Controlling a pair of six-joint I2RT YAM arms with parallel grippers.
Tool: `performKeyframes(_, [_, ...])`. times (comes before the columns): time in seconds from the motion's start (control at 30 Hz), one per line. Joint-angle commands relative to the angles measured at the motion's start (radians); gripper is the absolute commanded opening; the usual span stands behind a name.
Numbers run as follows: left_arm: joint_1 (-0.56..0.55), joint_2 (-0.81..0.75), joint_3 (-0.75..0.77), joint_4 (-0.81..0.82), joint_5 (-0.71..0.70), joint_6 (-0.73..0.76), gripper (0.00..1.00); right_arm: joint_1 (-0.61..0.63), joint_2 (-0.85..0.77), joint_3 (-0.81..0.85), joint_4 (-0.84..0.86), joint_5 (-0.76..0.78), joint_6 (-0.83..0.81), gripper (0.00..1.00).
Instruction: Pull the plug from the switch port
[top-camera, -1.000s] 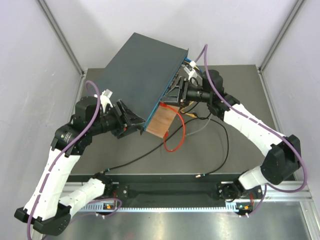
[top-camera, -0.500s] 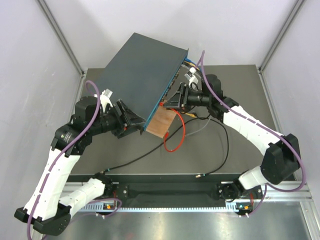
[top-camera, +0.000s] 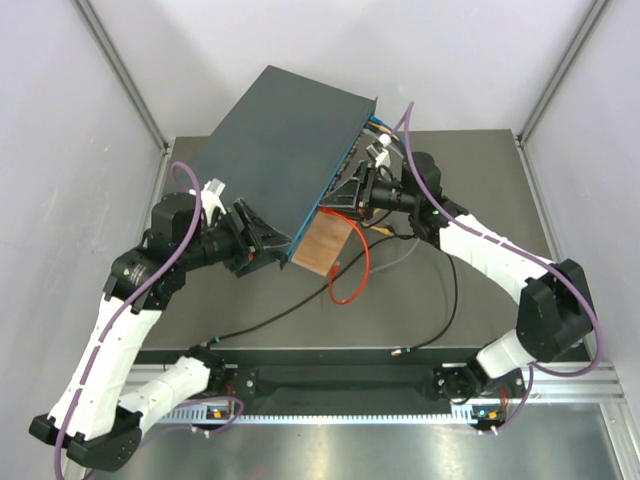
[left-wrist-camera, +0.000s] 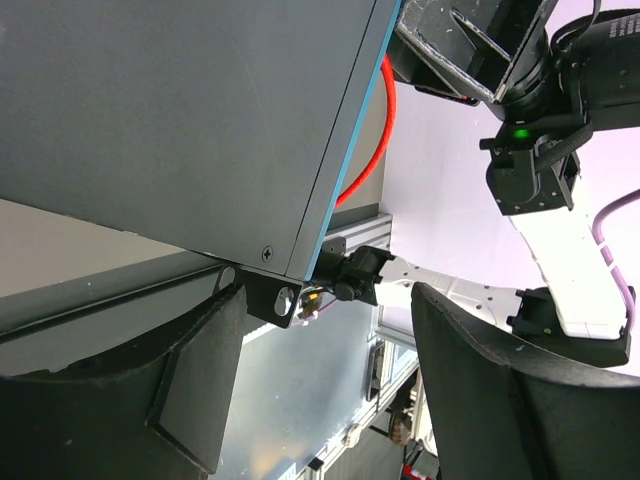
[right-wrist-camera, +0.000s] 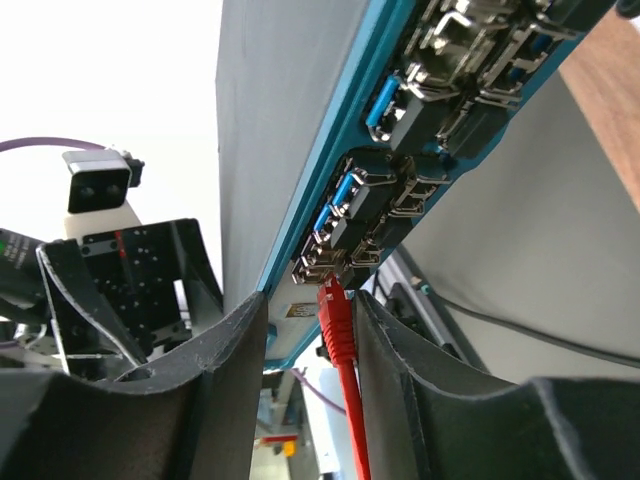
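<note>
Left gripper (top-camera: 268, 238) part open at switch (top-camera: 280, 150) corner. Right gripper (right-wrist-camera: 312, 330) fingers straddling red plug (right-wrist-camera: 334, 305), grip unclear.

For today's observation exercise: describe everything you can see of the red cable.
The red cable is thin and glossy, with a ribbed red plug still seated in a socket at the end of the switch face. From there it hangs down past the brown board, loops on the table, and bends back up. The right end effector fingers flank the plug closely; contact is unclear.
</note>
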Motion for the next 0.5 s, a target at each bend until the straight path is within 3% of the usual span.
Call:
performKeyframes(0.0, [-0.004,-0.016,0.003,0.048,0.006,-0.004,0.72,0.013,0.004,-0.008,0.096,-0.007,0.050,0.39])
performKeyframes(0.47, [-0.004,-0.007,0.002,0.057,0.009,-0.002,0.72,0.022,-0.010,-0.051,0.098,0.003,0.042,0.35])
